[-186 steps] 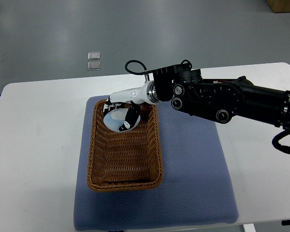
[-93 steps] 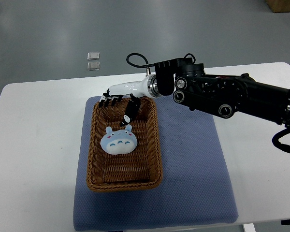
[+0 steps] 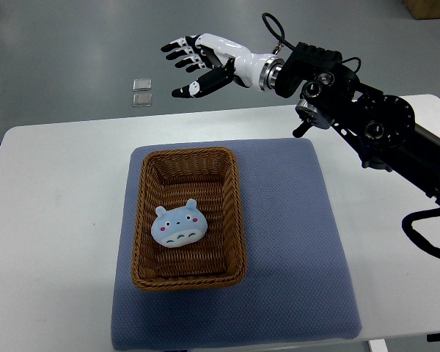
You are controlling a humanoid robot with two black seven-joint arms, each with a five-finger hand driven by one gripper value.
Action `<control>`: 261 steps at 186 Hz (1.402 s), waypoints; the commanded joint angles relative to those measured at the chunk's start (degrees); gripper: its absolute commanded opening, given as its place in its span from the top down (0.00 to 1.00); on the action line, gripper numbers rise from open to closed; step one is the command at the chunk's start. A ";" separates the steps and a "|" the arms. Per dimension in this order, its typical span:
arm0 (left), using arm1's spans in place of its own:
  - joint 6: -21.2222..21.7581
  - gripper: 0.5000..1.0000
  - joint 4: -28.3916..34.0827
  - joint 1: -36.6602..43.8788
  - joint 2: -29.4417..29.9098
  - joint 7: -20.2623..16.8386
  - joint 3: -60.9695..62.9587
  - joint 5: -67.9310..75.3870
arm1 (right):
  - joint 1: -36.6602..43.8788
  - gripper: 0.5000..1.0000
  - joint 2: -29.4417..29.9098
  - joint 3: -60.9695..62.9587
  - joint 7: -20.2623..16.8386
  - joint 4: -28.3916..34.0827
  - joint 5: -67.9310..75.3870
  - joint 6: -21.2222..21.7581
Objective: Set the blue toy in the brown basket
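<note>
A pale blue plush toy (image 3: 177,226) with small ears and pink cheeks lies face up inside the brown wicker basket (image 3: 237,220), near its middle. My right hand (image 3: 192,64) is raised well beyond the table's far edge, above and behind the basket, fingers spread open and holding nothing. Its black arm (image 3: 367,125) comes in from the right edge across the table's far right corner. No left arm shows.
The basket rests on a blue-grey mat (image 3: 293,242) laid on the white table (image 3: 51,220). Two small clear squares (image 3: 141,92) lie on the grey floor beyond the table. A brown box corner (image 3: 429,7) shows at the top right.
The right hand let go of the blue toy, which now lies in the basket. The hand then rose and drew back from the basket's far end to above the floor.
</note>
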 commanded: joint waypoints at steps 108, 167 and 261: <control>0.00 0.00 0.00 0.00 0.00 0.00 0.00 0.00 | -8.89 0.28 3.01 15.50 9.44 -17.38 27.97 -1.89; 0.00 0.00 0.00 0.00 0.00 0.00 -0.09 0.00 | -9.50 0.29 3.36 15.68 16.64 -25.55 33.87 -0.66; 0.00 0.00 0.00 0.00 0.00 0.00 -0.09 0.00 | -13.81 0.19 4.33 14.71 19.37 -25.82 33.69 -5.41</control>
